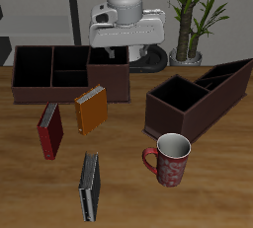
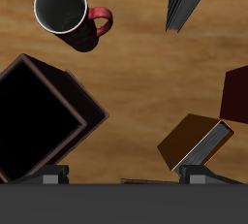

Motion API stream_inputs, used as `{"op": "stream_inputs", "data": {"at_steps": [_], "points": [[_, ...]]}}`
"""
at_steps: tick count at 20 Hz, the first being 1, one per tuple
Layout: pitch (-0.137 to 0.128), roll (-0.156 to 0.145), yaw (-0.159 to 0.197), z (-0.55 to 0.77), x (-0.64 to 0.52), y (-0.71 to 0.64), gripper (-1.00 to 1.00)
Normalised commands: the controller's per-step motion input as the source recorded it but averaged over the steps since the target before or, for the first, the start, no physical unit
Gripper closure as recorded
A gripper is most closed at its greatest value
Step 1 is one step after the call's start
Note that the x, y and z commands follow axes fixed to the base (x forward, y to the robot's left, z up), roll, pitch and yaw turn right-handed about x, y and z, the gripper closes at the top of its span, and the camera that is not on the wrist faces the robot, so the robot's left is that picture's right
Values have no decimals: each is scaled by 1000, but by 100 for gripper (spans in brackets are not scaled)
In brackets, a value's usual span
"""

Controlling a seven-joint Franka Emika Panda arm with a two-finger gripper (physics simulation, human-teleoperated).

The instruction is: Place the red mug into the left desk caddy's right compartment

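Observation:
The red mug (image 1: pixel 170 159) stands upright on the table near the front edge, handle toward the books; the wrist view shows its dark inside (image 2: pixel 68 16). The left desk caddy (image 1: pixel 201 98) lies diagonally just behind the mug. Its right compartment (image 1: pixel 178 97) is the squarish section at the end nearest the mug, dark and empty in the wrist view (image 2: pixel 34 121). My gripper (image 1: pixel 125 50) hangs high near the table's back, well away from the mug and caddy. It is open and empty, with both fingertips (image 2: pixel 54 177) spread wide apart in the wrist view.
A second, like caddy (image 1: pixel 69 71) sits square to the edge at the back. An orange book (image 1: pixel 90 109), a red book (image 1: pixel 49 129) and a black book (image 1: pixel 90 185) lie on the table beside the mug. A potted plant (image 1: pixel 195 15) stands behind the table.

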Motion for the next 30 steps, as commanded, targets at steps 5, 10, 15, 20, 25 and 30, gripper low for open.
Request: {"op": "stream_inputs", "data": {"at_steps": [5, 10, 15, 20, 25, 30], "points": [[-18, -23, -15, 17, 54, 43, -100], [-23, -40, -16, 4, 333, 296, -100], [3, -9, -33, -18, 265, 419, -100], [-29, 17, 38, 12, 370, 662, -100], [-9, 4, -2, -9, 454, 466, -100], [-19, -27, 28, -93, 444, 299, -100]]}}
